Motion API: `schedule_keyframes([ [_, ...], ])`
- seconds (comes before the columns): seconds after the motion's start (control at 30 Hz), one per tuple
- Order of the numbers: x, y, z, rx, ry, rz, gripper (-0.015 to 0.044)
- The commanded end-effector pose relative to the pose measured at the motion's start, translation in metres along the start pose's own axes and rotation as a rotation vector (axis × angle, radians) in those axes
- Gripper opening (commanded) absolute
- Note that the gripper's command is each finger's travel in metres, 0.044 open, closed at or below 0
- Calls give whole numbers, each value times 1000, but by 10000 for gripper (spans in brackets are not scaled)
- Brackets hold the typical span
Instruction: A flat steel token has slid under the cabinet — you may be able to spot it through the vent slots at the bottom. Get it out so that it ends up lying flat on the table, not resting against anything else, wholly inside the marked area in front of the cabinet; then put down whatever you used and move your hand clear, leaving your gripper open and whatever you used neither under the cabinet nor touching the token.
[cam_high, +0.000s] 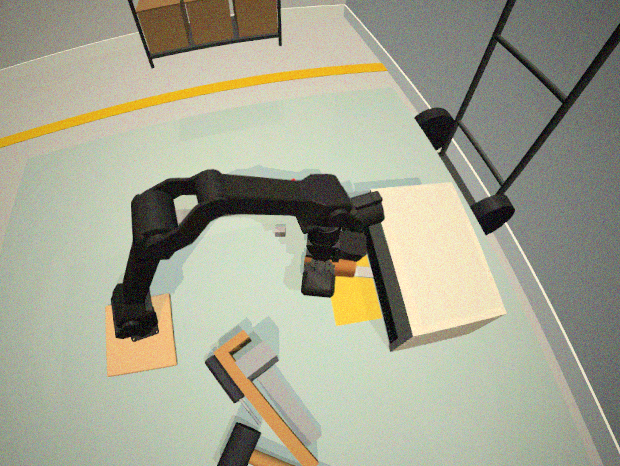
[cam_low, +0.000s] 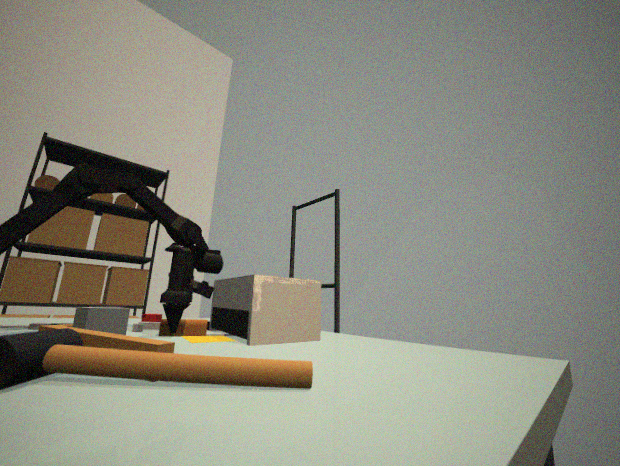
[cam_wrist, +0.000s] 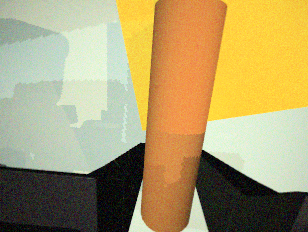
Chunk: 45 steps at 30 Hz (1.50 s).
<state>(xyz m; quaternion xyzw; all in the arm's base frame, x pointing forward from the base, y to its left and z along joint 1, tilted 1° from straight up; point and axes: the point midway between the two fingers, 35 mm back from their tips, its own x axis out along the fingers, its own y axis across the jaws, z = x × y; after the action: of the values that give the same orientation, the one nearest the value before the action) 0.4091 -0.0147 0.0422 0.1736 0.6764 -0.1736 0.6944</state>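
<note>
My gripper (cam_high: 320, 268) (cam_low: 173, 320) (cam_wrist: 168, 151) is shut on a short orange cylinder (cam_high: 345, 268) (cam_low: 188, 327) (cam_wrist: 181, 110) and holds it low over the table. The cylinder points toward the dark bottom front of the cream cabinet (cam_high: 436, 260) (cam_low: 280, 305). Its far end lies over the back edge of the yellow marked area (cam_high: 355, 300) (cam_low: 208, 339) (cam_wrist: 260, 60). A small pale piece (cam_high: 363, 272) shows between the cylinder's end and the cabinet; I cannot tell what it is. I see no steel token in any view.
An L-shaped wooden tool with a dark head (cam_high: 250, 380) and a dark-headed hammer with an orange handle (cam_high: 240, 443) (cam_low: 175, 368) lie at the front. A small grey block (cam_high: 280, 230) lies left of the gripper. A black frame (cam_high: 526, 100) stands past the table's right edge.
</note>
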Motion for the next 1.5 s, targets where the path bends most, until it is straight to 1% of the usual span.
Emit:
schedule_keyframes([
  [0.0, 1, -4, 2, 0, -6, -10, 0],
  [1.47, 1, -2, -39, 0, -3, -10, 0],
])
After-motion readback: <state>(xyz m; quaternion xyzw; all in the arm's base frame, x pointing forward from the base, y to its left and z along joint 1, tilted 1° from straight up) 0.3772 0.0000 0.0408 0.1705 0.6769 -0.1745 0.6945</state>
